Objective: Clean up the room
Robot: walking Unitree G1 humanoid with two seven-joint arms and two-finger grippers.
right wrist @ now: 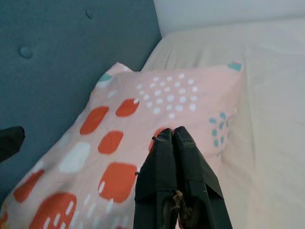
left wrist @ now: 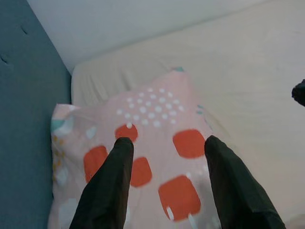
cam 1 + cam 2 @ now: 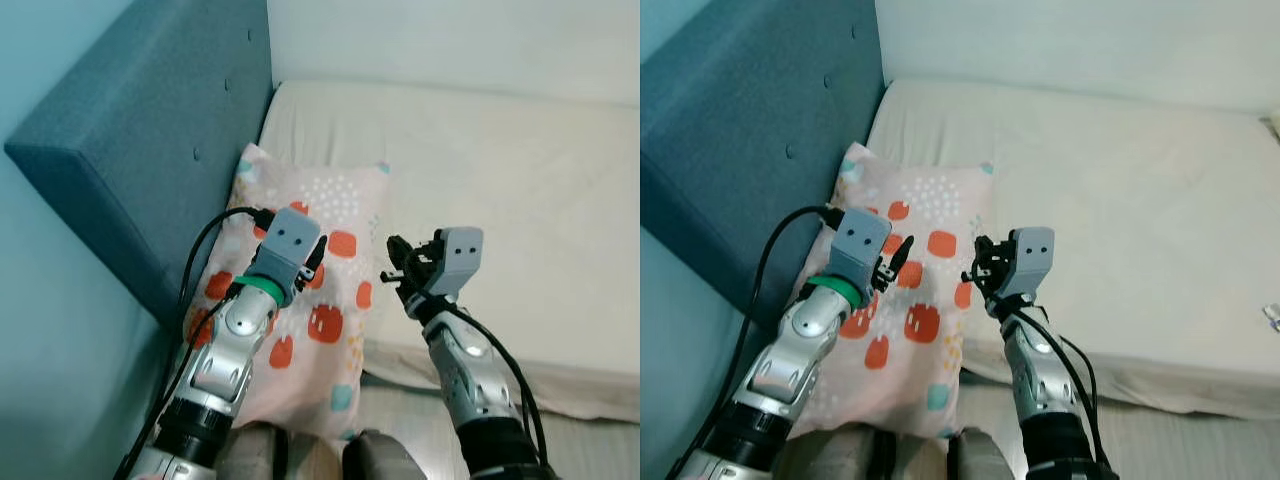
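A pink pillow (image 3: pixel 310 300) printed with orange-red squares, white dots and small teal marks lies at the head end of the bed (image 3: pixel 520 200), its long side against the blue padded headboard (image 3: pixel 150 140) and its near end hanging a little over the mattress edge. The mattress is covered by a cream sheet, slightly wrinkled, and a pale wall rises behind it. The left gripper (image 2: pixel 167 148) hovers above the pillow, over its middle, with its two black fingers (image 2: pixel 112 181) spread wide and nothing between them. The right gripper (image 1: pixel 172 138) hangs above the pillow's outer edge, the side away from the headboard, with its fingers pressed together and empty. Both silver arms reach forward from the bottom of the head views, a black cable looping along the left one.
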